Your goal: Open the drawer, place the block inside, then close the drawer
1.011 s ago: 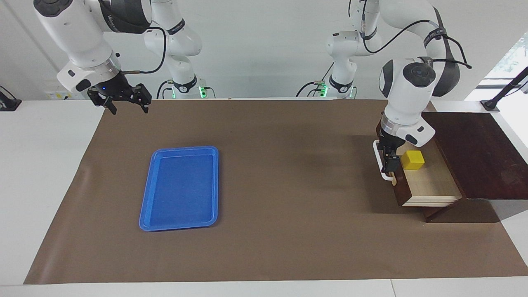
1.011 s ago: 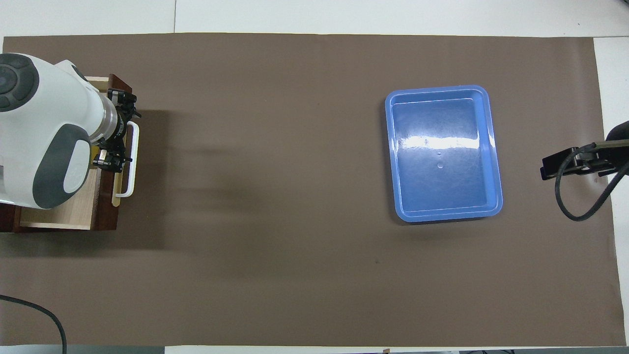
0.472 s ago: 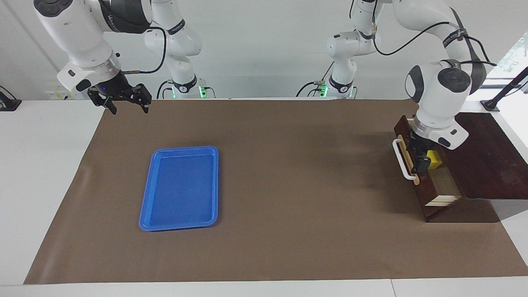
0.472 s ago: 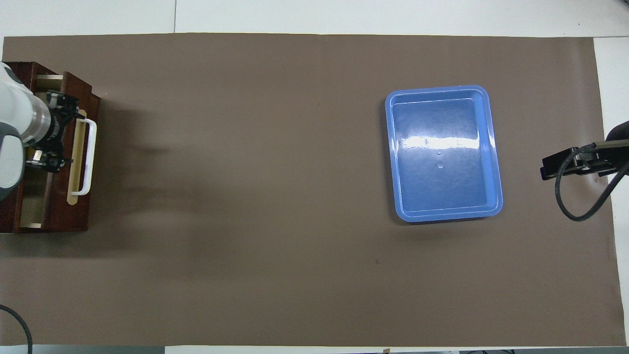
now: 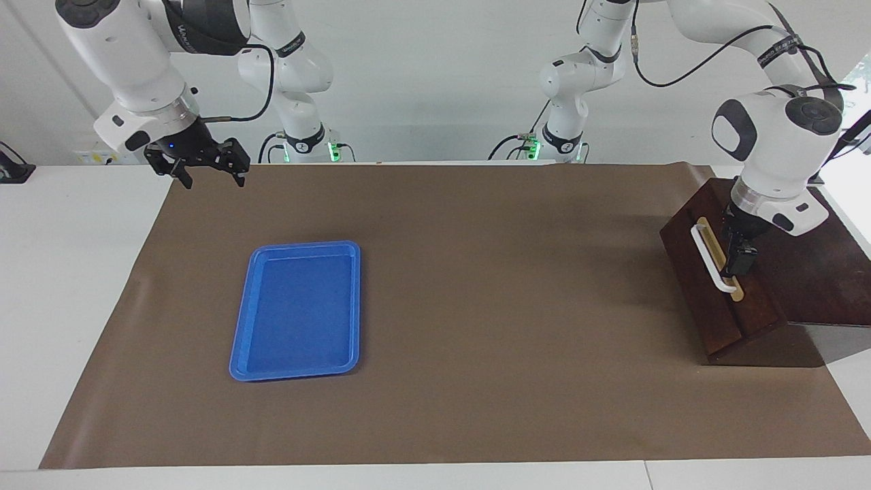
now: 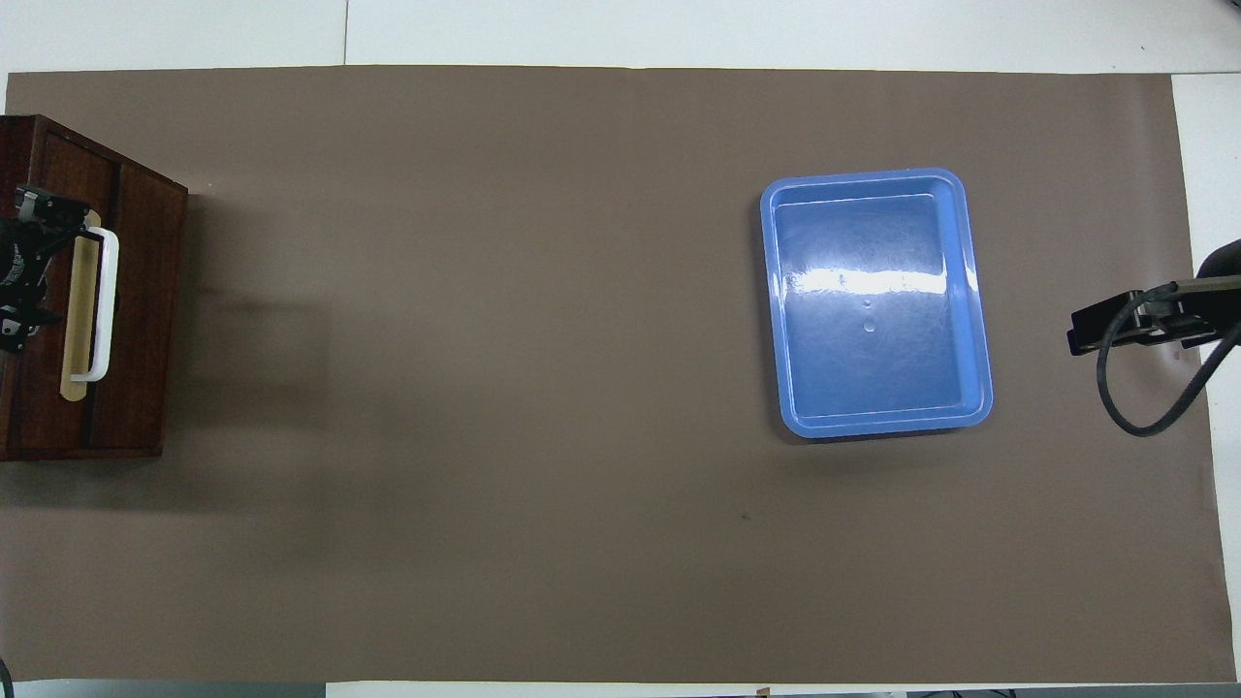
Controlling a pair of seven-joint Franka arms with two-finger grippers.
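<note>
The drawer is seen pushed fully shut, no block is visible, so only withdrawal seems left for the left gripper, spread at the handle, while the right gripper is held spread and waiting above the table's side edge

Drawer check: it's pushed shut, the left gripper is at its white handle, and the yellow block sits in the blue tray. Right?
Not quite. The blue tray is empty in the overhead view, and no block shows anywhere. The drawer is shut, with the left gripper at its white handle.

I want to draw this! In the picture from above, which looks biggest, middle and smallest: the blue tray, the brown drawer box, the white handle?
1. Blue tray
2. Drawer box, partly cut off at the edge, so unsure
3. White handle
</note>
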